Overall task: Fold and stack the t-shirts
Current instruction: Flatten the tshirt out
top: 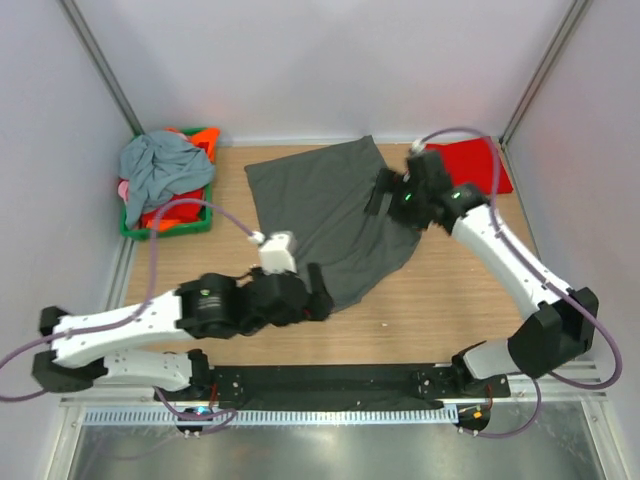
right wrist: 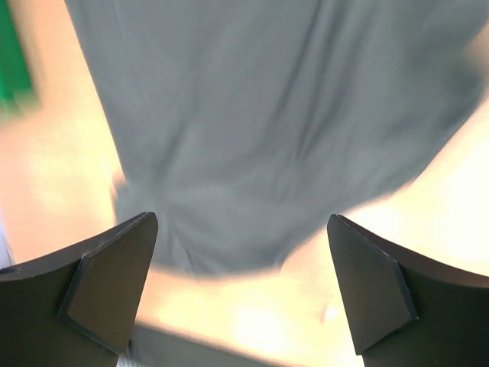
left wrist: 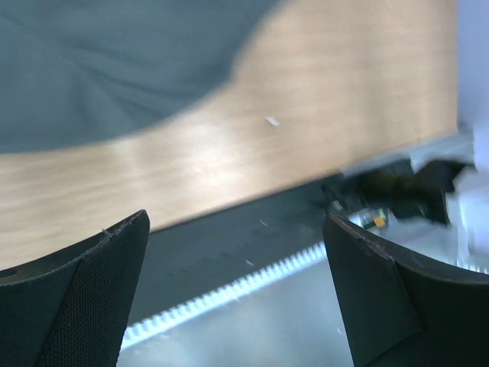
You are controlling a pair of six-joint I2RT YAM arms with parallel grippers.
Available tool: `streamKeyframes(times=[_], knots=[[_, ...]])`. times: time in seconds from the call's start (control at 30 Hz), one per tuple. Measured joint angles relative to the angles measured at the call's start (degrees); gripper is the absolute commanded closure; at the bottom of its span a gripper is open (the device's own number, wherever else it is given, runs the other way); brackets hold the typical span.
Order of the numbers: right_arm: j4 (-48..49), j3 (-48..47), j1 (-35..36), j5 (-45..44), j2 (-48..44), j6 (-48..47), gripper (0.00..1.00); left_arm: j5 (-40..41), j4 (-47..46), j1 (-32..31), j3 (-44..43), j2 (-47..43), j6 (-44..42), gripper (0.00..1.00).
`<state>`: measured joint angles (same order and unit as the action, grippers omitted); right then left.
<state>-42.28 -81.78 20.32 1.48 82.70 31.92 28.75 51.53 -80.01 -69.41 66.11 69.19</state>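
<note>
Sprawling soft charcoal t-shirt [top: 330, 210], wood table [top: 450, 300], left gripper [left wrist: 237, 225], right gripper [right wrist: 243, 225] both released.

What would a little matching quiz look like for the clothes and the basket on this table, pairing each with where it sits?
1. dark grey t-shirt
2. red t-shirt
3. blue-grey t-shirt
4. green basket

A. far left corner of the table
B. spread out mid-table
C. heaped on the basket
D. far right corner

Pairs: 1-B, 2-D, 3-C, 4-A.
</note>
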Motion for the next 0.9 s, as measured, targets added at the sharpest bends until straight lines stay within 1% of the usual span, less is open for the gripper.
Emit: streamKeyframes(times=[0.07, 0.17, 0.23, 0.33, 0.5, 0.6, 0.73, 0.83, 0.9], knots=[[1.92, 9.46, 8.02, -0.90, -2.45, 4.68, 0.00, 2.12, 4.52, 4.83, 1.44, -6.27, -1.18, 0.03], [4.70, 19.61, 21.66, -2.29, -1.53, 11.13, 0.03, 4.79, 9.40, 11.23, 2.03, -13.27, -3.37, 0.00], [6.12, 24.72, 29.66, -3.17, -1.31, 15.74, 0.05, 6.67, 11.72, 13.53, 1.99, -17.77, -4.33, 0.00], [7.67, 28.28, 36.76, -5.55, -0.98, 21.64, 0.05, 8.52, 14.95, 14.38, 1.66, -22.51, -5.31, 0.00], [12.02, 28.44, 41.64, -7.98, 3.91, 27.17, 0.05, 9.40, 17.77, 14.51, 1.92, -24.39, -5.25, 0.00], [13.33, 27.47, 41.94, -9.16, 7.89, 28.50, 0.05, 9.25, 18.03, 14.51, 4.50, -26.23, -5.03, 0.00], [14.34, 24.74, 41.81, -10.93, 12.81, 29.35, 0.08, 9.18, 19.71, 14.51, 6.73, -29.27, -4.57, 0.00], [15.78, 23.80, 41.31, -11.85, 14.69, 29.99, 0.12, 9.18, 20.39, 14.51, 6.75, -30.05, -3.96, 0.00], [17.14, 23.71, 40.89, -12.35, 15.12, 30.40, 0.19, 9.16, 20.72, 14.51, 6.75, -30.21, -3.58, 0.00]])
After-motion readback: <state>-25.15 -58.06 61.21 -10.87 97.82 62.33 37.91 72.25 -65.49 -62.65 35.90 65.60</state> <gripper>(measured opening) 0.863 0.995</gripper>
